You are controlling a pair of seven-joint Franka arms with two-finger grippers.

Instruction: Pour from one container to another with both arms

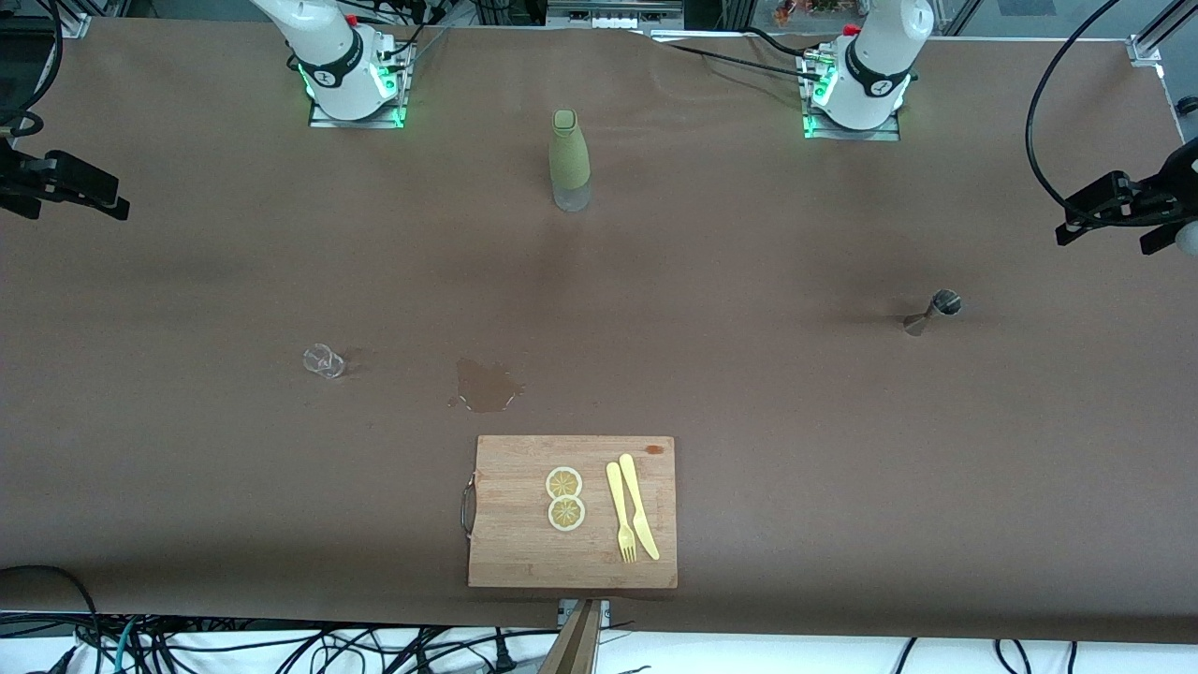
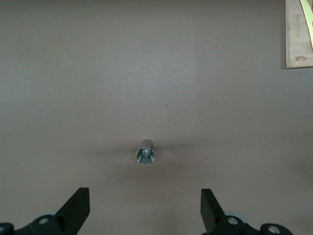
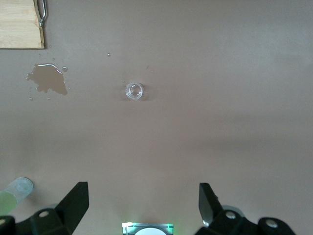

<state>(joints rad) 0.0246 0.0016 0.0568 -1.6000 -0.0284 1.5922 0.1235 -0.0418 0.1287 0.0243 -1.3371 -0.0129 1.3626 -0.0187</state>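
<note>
A small metal jigger stands toward the left arm's end of the table. My left gripper hangs high over the table beside it, open and holding nothing. A small clear glass stands toward the right arm's end. My right gripper hangs high over the table, open and holding nothing. The front view shows the lower part of the left arm and the right arm; both grippers are at the side edges of that view.
A green bottle stands between the bases. A puddle lies beside the glass. Nearest the front camera, a wooden cutting board carries two lemon slices, a fork and a knife.
</note>
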